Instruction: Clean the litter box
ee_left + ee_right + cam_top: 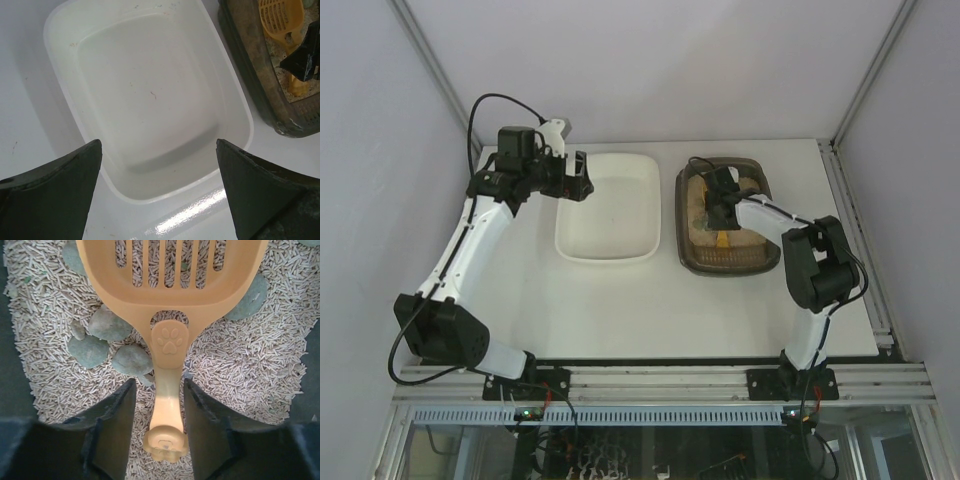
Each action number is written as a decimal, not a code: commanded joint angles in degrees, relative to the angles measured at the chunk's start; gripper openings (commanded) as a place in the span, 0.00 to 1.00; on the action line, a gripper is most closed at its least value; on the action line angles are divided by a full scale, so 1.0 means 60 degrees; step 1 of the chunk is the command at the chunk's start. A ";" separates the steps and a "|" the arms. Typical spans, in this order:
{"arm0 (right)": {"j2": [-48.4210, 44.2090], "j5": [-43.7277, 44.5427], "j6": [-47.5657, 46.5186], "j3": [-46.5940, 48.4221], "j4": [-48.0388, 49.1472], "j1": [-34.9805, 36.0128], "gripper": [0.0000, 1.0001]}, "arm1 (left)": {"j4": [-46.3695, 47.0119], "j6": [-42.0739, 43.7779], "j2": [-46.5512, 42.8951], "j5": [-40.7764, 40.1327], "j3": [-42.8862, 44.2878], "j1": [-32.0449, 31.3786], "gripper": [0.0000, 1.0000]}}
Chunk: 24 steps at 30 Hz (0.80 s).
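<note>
right of the white tub (pixel 608 252), the litter box (pixel 728 266) looks stiff, litter-heavy; its light, slick yellow scoop (pixel 170 290) is likely best taken mid-handle, where my right gripper (pixel 159 385) straddles, narrow, not yet clamped. my left gripper (pixel 159 143) gapes wide.

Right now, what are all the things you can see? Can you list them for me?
litter box: one, dark brown, right side of the table
litter: beige pellets, filling the litter box
scoop: one, yellow, slotted, lying on the litter
clumps: several, grey-green, in the litter around the scoop
tub: one, white, left of the litter box, only a few specks inside
table: one, white, under everything
left gripper: one, black, wide open, by the tub
right gripper: one, black, open, a finger on each side of the scoop's handle, not touching it
</note>
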 commanded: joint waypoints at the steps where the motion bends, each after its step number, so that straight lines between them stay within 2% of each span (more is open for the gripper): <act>1: 0.0115 0.0323 0.0008 0.0340 0.0397 -0.0152 0.39 | 0.0360 0.0118 -0.0409 0.0013 -0.0168 -0.0028 1.00; 4: 0.0189 0.0369 0.0018 0.0338 0.0442 -0.0191 0.28 | 0.0359 0.0133 -0.0377 -0.0010 -0.0198 -0.0031 1.00; 6: 0.0171 0.0397 0.0005 0.0351 0.0492 -0.0191 0.15 | 0.0360 0.0132 -0.0344 -0.0026 -0.0201 -0.0035 1.00; 7: 0.0132 0.0446 0.0009 0.0352 0.0487 -0.0191 0.05 | 0.0357 0.0140 -0.0331 -0.0034 -0.0203 -0.0039 1.00; 8: 0.0074 0.0509 0.0009 0.0352 0.0478 -0.0191 0.00 | 0.0360 0.0134 -0.0307 -0.0028 -0.0202 -0.0034 1.00; 12: -0.0538 0.1067 -0.0261 0.0350 0.0314 -0.0081 0.00 | 0.0185 0.0368 -0.0187 0.0253 0.0071 -0.0034 1.00; 15: -0.1125 0.1201 -0.0677 0.0558 0.0028 -0.0017 0.00 | -0.0360 0.0708 0.0128 0.0525 0.0870 -0.0031 1.00; 19: -0.1788 0.0883 -0.0851 0.0852 -0.0437 -0.0017 0.00 | -0.0776 0.0772 0.0519 0.0927 0.1916 -0.0032 1.00; 24: -0.2357 0.0155 -0.0878 0.0850 -0.0672 -0.0031 0.00 | -0.1635 0.1263 0.1196 0.2370 0.2994 -0.0042 1.00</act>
